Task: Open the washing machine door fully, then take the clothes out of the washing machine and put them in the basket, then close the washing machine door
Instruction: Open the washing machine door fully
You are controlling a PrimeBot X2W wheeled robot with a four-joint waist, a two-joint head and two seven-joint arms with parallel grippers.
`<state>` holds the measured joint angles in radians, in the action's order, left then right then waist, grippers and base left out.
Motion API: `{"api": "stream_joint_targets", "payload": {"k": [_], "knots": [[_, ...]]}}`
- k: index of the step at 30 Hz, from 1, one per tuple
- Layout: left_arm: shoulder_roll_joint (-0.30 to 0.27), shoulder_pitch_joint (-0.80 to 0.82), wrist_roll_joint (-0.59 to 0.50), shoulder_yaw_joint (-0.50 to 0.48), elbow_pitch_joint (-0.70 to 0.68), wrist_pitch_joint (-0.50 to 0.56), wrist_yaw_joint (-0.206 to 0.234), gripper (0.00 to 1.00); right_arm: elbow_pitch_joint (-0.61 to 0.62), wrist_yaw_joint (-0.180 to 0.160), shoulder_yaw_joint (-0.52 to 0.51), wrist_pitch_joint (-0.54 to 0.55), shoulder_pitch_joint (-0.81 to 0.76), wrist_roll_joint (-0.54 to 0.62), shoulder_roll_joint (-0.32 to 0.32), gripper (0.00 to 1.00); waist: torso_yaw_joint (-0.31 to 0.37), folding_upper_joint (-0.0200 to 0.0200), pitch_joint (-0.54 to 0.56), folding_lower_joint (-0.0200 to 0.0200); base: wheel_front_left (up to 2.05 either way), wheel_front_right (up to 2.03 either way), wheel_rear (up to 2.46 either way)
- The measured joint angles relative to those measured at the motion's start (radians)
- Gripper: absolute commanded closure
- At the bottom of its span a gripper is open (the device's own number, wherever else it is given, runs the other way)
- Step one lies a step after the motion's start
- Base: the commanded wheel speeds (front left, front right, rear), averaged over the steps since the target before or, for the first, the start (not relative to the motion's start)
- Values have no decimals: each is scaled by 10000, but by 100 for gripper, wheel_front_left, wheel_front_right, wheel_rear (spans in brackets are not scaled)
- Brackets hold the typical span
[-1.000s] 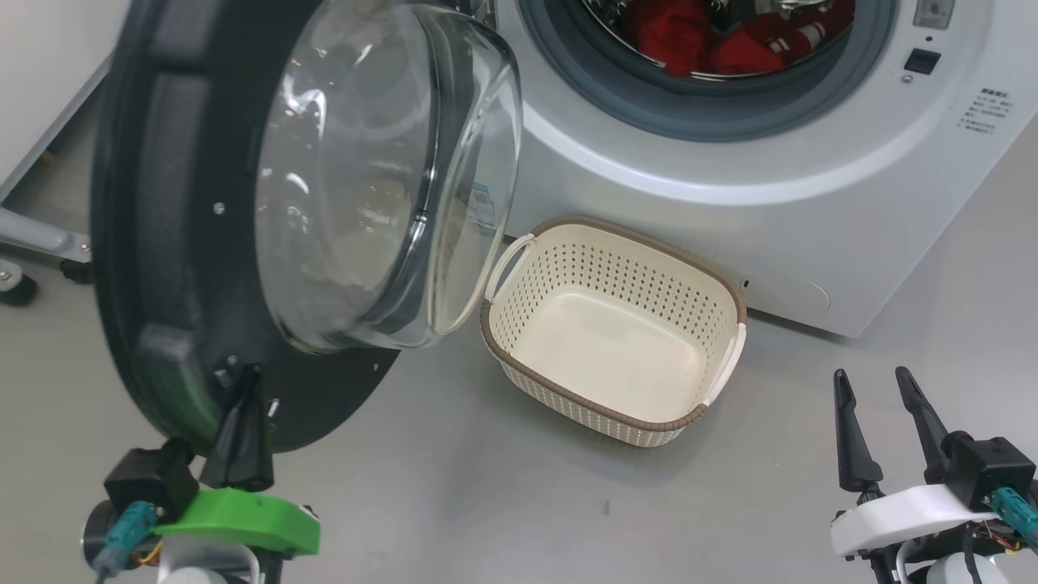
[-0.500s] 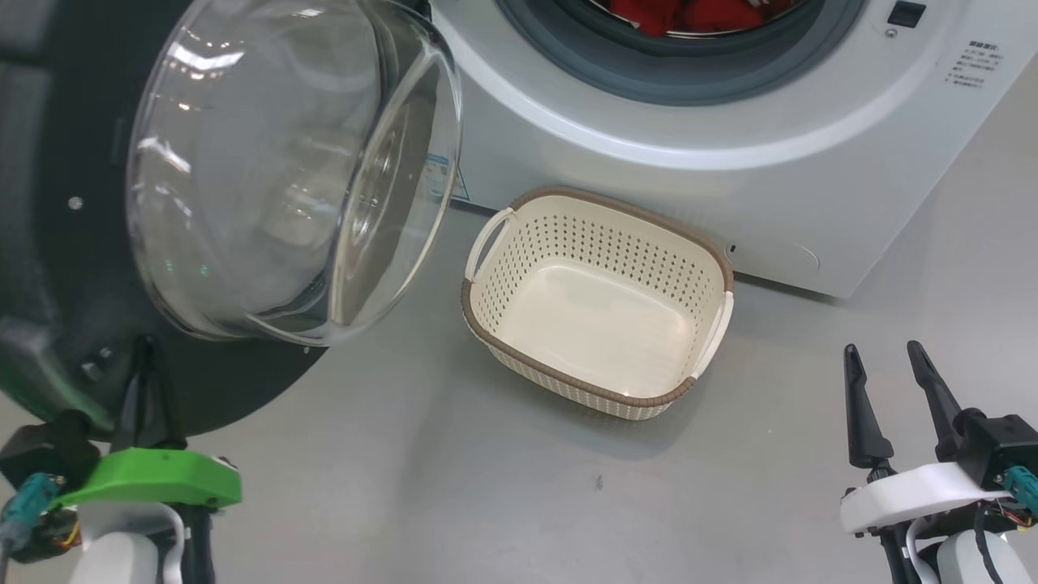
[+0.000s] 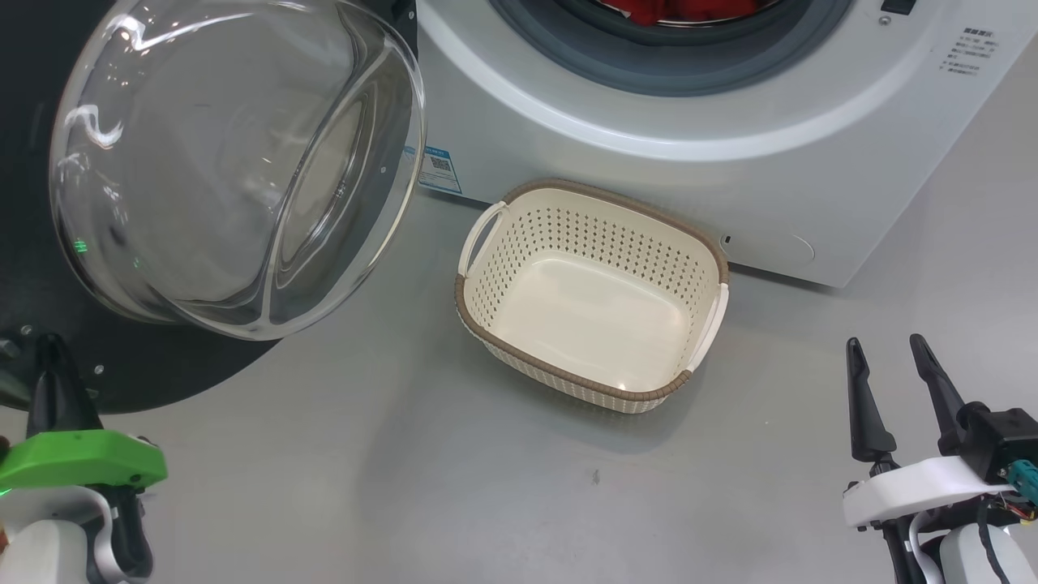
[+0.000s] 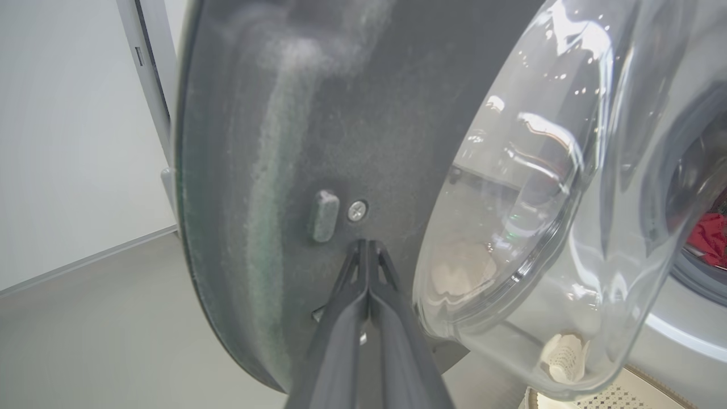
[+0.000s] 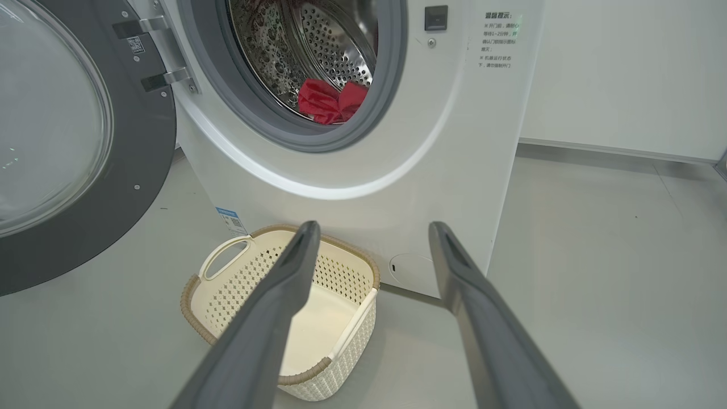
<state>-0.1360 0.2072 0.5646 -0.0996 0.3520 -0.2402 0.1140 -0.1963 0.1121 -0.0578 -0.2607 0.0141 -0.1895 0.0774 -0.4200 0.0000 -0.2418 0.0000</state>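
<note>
The washing machine door [image 3: 162, 369] stands swung out at the left, its clear glass bowl [image 3: 227, 162] bulging toward me. My left gripper [image 3: 49, 349] is shut, its tips [image 4: 368, 245] pressed against the door's black inner face [image 4: 295, 113] beside a screw. The white washing machine [image 3: 649, 162] is open, with the red clothes [image 5: 332, 102] lying in its steel drum [image 5: 324, 45]. The cream basket [image 3: 596, 312] sits empty on the floor in front of it. My right gripper [image 3: 884, 345] hovers open at the lower right, off to the basket's right [image 5: 375, 227].
Grey floor [image 3: 405, 487] spreads around the basket. The door's metal hinges [image 5: 164, 79] join it to the washer's left side. A blue label [image 3: 438, 166] sits low on the washer front. A pale wall [image 5: 625, 74] runs to the right, and a metal post [image 4: 150, 85] stands behind the door.
The door has swung further open to the left, with my shut left gripper following it. The head camera has shifted, so the washer sits higher in view. My right gripper has stayed open.
</note>
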Motion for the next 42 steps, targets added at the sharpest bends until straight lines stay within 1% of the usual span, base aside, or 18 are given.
{"api": "stream_joint_targets", "payload": {"k": [13, 16, 21, 25, 28, 31, 36, 42], "knots": [[-56, 317, -33, -144, 610, -88, 36, 100, -173, 10, 58, 0, 93, 19, -17, 0, 98, 0, 138, 0, 0, 0, 0], [-56, 308, -194, -142, 637, -88, 42, 100, -207, 12, 88, 0, 93, 19, -54, 0, 144, 0, 244, 0, 0, 0, 0], [-27, 205, -497, 35, 500, -92, 42, 100, -272, 12, 113, 0, 92, 17, -88, 0, 220, 0, 403, 0, 0, 0, 0], [184, -222, -872, 182, 44, -107, 38, 100, -360, 13, 171, 0, 88, 19, -121, 0, 287, 0, 592, 0, 0, 0, 0], [226, -452, -1070, 322, -203, -109, 21, 100, -395, 15, 244, 0, 83, 19, -142, 0, 340, 0, 726, 0, 0, 0, 0], [318, -706, -1260, 579, -443, -109, -105, 100, -420, 40, 311, 0, 78, 15, -169, 0, 414, 0, 859, 0, 0, 0, 0], [460, -1199, -1626, 1267, -686, -117, -422, 100, -499, 44, 378, 0, 12, -21, -203, 0, 579, 0, 1073, 0, 0, 0, 0], [546, -1689, -1701, 1918, -754, -117, -765, 100, -539, 96, 541, 0, -25, -35, -259, 0, 898, 0, 1263, 0, 0, 0, 0]]}}
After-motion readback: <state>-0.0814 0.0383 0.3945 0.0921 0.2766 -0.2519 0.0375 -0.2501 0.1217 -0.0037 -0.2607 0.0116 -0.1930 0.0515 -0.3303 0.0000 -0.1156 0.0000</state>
